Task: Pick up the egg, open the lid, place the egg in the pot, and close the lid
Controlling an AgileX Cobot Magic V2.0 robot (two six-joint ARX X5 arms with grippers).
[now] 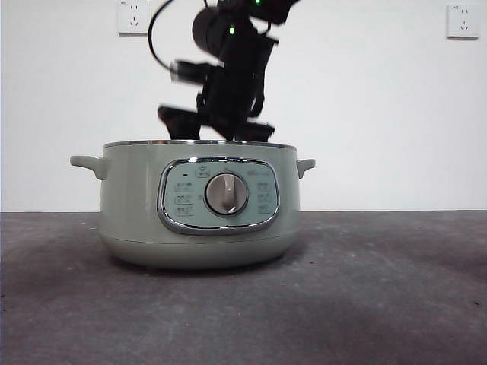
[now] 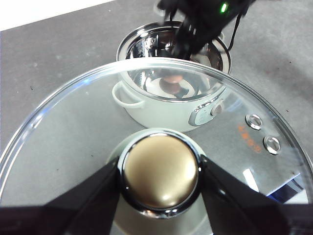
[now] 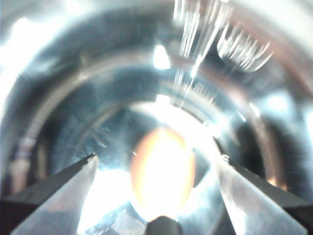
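Note:
The pale green pot (image 1: 137, 205) stands on the table with its lid off. In the left wrist view the pot (image 2: 166, 116) shows through the glass lid (image 2: 73, 127). My left gripper (image 2: 160, 166) is shut on the lid's round knob (image 2: 160, 172) and holds the lid up and to one side of the pot. My right gripper (image 3: 156, 159) reaches down into the pot from above, jaws wide open. The brown-orange egg (image 3: 162, 171) lies between them, blurred, touching neither jaw. The egg (image 2: 172, 81) rests on the pot's shiny bottom. In the front view the right arm (image 1: 232, 76) hides its jaws behind the rim.
The dark grey table (image 1: 380, 289) spreads around the pot. A white wall with two sockets (image 1: 134, 17) stands behind. The pot's control panel and silver dial (image 1: 226, 193) face the front camera.

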